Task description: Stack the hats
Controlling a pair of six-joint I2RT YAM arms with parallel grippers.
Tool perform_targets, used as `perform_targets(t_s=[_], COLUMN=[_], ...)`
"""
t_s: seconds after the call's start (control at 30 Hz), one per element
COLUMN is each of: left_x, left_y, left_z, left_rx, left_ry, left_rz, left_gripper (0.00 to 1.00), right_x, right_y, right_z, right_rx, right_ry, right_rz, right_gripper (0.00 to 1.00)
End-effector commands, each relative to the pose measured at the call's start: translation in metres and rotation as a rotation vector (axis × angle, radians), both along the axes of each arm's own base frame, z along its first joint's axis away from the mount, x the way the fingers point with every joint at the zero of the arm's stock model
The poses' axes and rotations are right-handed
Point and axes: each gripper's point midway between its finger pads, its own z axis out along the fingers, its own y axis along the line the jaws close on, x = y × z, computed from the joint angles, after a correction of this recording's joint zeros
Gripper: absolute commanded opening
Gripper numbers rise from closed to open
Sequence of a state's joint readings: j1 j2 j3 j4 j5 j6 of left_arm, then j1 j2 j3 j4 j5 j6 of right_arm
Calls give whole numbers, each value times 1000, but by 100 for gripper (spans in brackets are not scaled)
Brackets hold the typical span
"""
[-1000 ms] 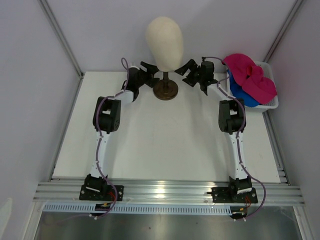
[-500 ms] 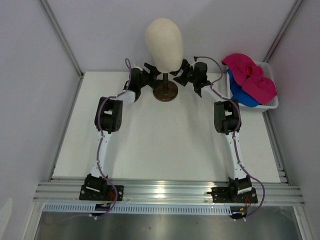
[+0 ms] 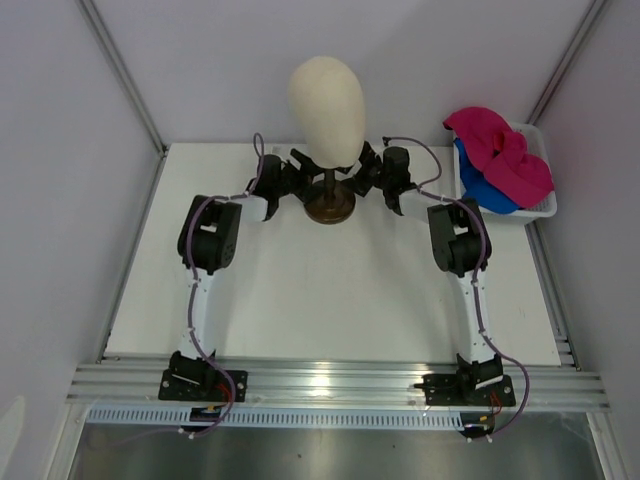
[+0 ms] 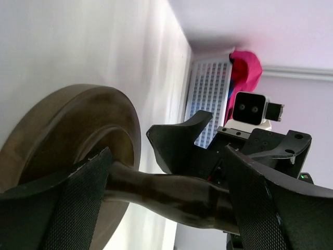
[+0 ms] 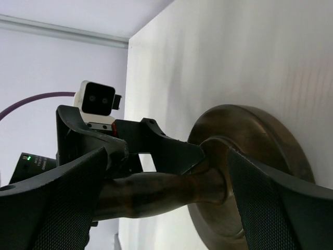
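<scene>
The hats lie piled in the white mesh basket (image 3: 541, 206) at the back right: a magenta-pink hat (image 3: 497, 146) on top of a royal blue hat (image 3: 484, 189). The pink hat (image 4: 245, 73) also shows in the left wrist view. Neither gripper is near them. My left gripper (image 3: 305, 171) and right gripper (image 3: 365, 172) flank the dark stem of the mannequin stand (image 3: 330, 205) from either side. Both are open, and the stem (image 4: 171, 195) (image 5: 156, 192) lies across the gap between each pair of pads.
The cream mannequin head (image 3: 327, 94) stands bare on its stand at the back centre. Its round base (image 4: 62, 135) (image 5: 260, 140) sits close to both grippers. Each wrist view shows the other gripper just beyond the stem. Walls close in behind and on both sides.
Both grippers have moved toward the front, bringing the mannequin stand along, and their open jaws now reach the stand's stem. The hats have not moved.
</scene>
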State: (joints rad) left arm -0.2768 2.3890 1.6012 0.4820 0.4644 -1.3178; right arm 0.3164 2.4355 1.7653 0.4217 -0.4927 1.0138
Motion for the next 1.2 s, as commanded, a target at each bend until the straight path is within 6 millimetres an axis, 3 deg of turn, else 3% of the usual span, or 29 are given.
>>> perform_targets(t_s=[0.0, 0.03, 0.07, 0.13, 0.17, 0.23, 0.27, 0.3, 0.63, 0.8, 0.93, 1.07, 1.17], left_x=[-33, -40, -44, -56, -64, -74, -83, -87, -137, -156, -165, -168, -166], left_y=[-20, -18, -19, -23, -24, -28, -26, -28, -4, 6, 9, 12, 18], left_z=[50, 43, 55, 52, 45, 54, 44, 54, 50, 49, 52, 65, 76], left_rx=[-21, -13, -18, -4, 13, 20, 33, 31, 133, 148, 180, 194, 217], left_ry=[-129, -114, -138, -135, -124, -138, -114, -135, -129, -147, -167, -197, -214], left_rz=[-77, -80, -83, -101, -109, -121, -125, -122, -67, -33, -35, -29, 0], left_gripper=[91, 90, 91, 90, 90, 90, 90, 90, 89, 88, 88, 88, 88], right_x=[-30, -35, -44, -54, -61, -74, -79, -89, -129, -132, -125, -109, -108], right_y=[19, 17, 15, 15, 18, 16, 18, 19, -2, -13, -35, -70, -83], right_z=[63, 63, 61, 61, 72, 62, 64, 63, 53, 40, 34, 43, 52], right_rx=[59, 61, 63, 71, 89, 84, 84, 77, -27, -142, -210, -209, -217], right_ry=[-130, -126, -112, -106, -126, -101, -106, -100, -40, -7, 33, 64, 67], right_rz=[29, 25, 24, 21, 26, 25, 25, 29, -16, -26, -56, -101, -129], right_gripper=[99, 99, 100, 100, 100, 100, 99, 99, 99, 99, 100, 99, 99])
